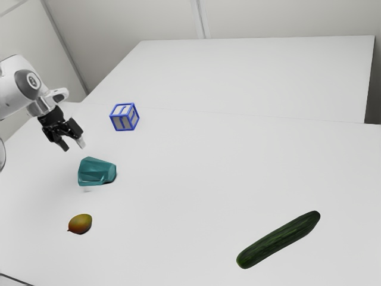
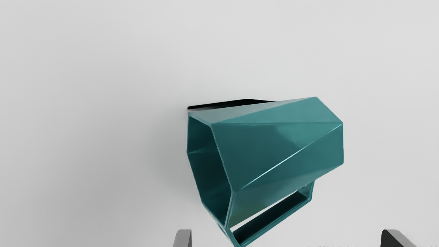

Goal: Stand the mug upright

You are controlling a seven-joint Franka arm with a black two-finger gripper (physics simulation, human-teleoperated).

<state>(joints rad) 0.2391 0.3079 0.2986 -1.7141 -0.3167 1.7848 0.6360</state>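
The black gripper [image 1: 72, 145] hangs above the table at the exterior view's left, a little above and behind the teal mug [image 1: 96, 171]. The faceted mug lies on its side. In the wrist view, the mug [image 2: 277, 147] shows its open mouth on one side and its angular handle [image 2: 274, 219] along the edge closest to the fingertips. The gripper [image 2: 286, 240] is open, its two fingertips wide apart, and neither one holds the mug.
On the white table [image 1: 178, 238], a blue-edged block [image 1: 124, 117] stands beyond the mug. A small yellow-red mango [image 1: 80, 224] lies on the mug's near side. A long cucumber [image 1: 278, 239] rests toward the exterior view's lower right.
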